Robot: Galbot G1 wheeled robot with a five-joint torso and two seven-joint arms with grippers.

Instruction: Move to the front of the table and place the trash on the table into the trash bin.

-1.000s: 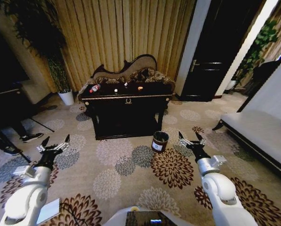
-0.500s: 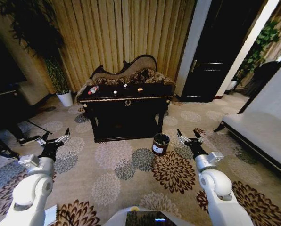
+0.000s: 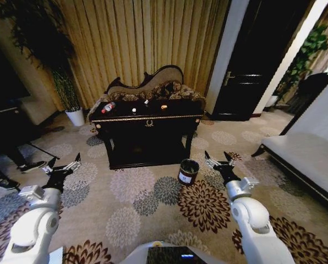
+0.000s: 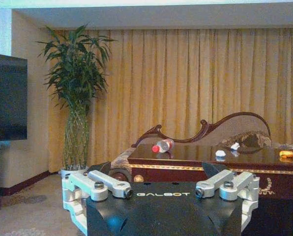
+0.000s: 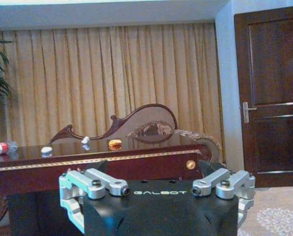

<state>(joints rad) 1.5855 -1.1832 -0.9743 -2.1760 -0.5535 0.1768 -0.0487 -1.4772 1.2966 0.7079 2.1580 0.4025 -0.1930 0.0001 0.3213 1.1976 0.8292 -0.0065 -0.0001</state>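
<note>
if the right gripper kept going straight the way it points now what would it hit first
Probably the sofa back behind the table: the right gripper, open, faces it across bare carpet and over the table top. Depth is hard to judge.

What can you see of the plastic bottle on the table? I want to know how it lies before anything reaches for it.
The bottle is clear plastic with a red label and a red cap. It lies on its side, tilted across the glossy black table top near the end closest to the potted plant, apart from the small white wads. Only the tabletop touches it; both grippers hang open, well short of the table.
</note>
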